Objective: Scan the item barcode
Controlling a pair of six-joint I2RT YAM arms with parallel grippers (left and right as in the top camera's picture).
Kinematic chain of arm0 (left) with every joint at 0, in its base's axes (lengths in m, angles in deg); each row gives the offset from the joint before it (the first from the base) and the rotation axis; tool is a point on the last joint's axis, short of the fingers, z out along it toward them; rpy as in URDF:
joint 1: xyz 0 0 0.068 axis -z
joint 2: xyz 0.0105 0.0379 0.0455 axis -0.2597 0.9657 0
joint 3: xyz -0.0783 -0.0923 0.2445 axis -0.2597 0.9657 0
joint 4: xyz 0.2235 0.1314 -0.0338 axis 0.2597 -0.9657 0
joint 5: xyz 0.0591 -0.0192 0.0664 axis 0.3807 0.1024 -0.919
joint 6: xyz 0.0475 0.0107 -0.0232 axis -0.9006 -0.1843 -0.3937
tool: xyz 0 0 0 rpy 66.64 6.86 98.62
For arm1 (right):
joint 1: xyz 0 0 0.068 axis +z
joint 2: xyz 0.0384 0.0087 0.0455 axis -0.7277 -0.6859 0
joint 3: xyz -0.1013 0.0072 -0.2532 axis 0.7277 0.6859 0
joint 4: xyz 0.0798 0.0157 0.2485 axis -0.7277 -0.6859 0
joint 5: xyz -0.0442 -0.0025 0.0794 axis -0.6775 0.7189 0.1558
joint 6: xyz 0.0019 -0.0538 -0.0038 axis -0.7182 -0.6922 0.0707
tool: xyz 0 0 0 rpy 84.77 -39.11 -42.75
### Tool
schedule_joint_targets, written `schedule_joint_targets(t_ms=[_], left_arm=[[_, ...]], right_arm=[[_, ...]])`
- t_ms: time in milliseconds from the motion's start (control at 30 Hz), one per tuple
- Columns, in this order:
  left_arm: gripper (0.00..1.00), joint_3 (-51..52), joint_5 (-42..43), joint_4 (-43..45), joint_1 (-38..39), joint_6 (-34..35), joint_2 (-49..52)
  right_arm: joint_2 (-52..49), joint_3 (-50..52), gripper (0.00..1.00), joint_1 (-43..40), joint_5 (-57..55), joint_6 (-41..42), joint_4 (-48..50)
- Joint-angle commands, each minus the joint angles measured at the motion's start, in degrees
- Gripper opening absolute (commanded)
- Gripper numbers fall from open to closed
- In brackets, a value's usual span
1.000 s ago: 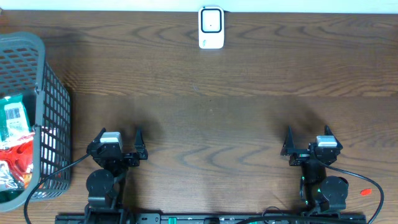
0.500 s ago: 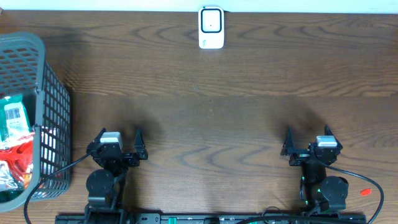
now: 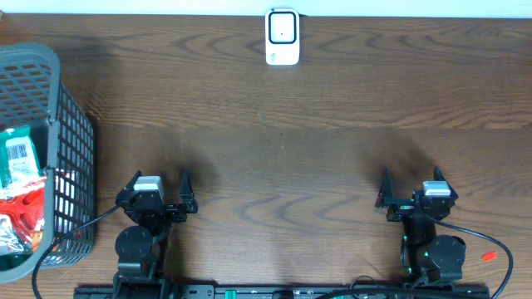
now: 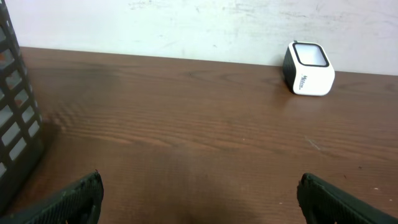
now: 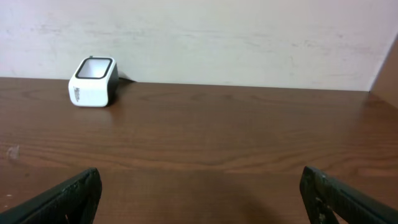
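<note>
The items to scan lie in the basket [image 3: 71, 124] at the left edge of the worktop [image 3: 274, 149]: a green packet [image 3: 18, 158] toward the far side and a red packet [image 3: 21, 208] nearer. A barcode can be made out from above on the green packet. The green packet's long axis runs roughly from far edge to near edge.

The left end effector [image 3: 159, 181] sits at the near edge, just right of the basket, jaws wide and empty. The right end effector [image 3: 411, 183] is equally wide and empty, but well apart toward the right. The left arm is therefore clearly the nearer one, and would likely have to reach leftward, over the basket wall and down.

The scanner [image 3: 283, 37] stands at the middle of the far edge, about midway between the arms.
</note>
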Motion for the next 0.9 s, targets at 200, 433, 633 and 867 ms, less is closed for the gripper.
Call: schedule_joint_targets(t_ms=[200, 433, 633, 867], left_arm=[[0.99, 1.60, -1.57, -1.22, -0.09, -0.37, -0.24], [0.99, 1.60, -1.57, -0.76, -0.09, -0.37, -0.24], [0.99, 1.60, -1.57, 0.04, -0.09, -0.37, -0.24], [0.99, 1.60, 1.40, 1.03, -0.09, -0.35, -0.24]], right_arm=[[0.07, 0.15, 0.99, 0.87, -0.76, -0.63, -0.07], [0.07, 0.15, 0.99, 0.87, -0.76, -0.63, -0.07], [0.07, 0.15, 0.99, 0.87, -0.98, -0.66, -0.04], [0.07, 0.15, 0.99, 0.87, -1.11, -0.68, 0.11]])
